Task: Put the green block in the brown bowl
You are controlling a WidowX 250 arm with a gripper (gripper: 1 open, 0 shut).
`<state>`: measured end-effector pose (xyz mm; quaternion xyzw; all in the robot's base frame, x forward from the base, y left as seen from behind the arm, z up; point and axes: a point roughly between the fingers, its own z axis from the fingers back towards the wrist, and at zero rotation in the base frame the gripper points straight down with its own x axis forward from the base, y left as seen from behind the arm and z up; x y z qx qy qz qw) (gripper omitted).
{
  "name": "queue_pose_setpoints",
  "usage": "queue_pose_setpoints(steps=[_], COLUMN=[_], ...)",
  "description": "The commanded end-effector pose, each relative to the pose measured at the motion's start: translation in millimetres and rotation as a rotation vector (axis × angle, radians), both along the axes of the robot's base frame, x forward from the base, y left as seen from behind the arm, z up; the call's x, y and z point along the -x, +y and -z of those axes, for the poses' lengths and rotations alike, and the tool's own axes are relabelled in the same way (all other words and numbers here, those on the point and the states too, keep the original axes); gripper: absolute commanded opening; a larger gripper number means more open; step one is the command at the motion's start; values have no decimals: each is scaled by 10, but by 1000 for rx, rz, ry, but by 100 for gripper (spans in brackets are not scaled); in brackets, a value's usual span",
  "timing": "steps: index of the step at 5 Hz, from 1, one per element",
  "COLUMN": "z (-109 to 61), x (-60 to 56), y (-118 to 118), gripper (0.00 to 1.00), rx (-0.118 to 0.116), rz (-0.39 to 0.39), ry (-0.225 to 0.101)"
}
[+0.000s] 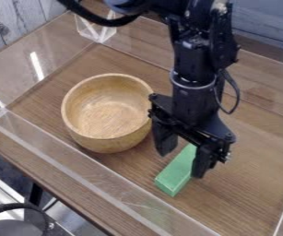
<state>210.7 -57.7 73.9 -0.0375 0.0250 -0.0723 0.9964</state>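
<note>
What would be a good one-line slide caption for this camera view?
Robot gripper, jaws open and pointing down, straddles the green block lying on the wooden table beside the empty brown bowl.

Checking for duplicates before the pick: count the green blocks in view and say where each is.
1. The green block lies on the wooden table, right of the brown bowl, between the open end effector's fingers. Its far end is hidden behind them.

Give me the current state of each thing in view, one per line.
gripper: open, pointing down, fingers either side of the block's far end
green block: flat on the table, not lifted, outside the bowl
brown bowl: upright, empty
table: bears bowl and block, clear walls around it
</note>
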Motion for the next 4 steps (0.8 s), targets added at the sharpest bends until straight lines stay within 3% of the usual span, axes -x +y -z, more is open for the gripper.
queue_pose_setpoints(steps=[1, 4], z=[-115, -75], x=[-70, -65], y=[7, 21], gripper=[100, 100], rx=[22, 33], rz=[-14, -32], ry=[-58, -62])
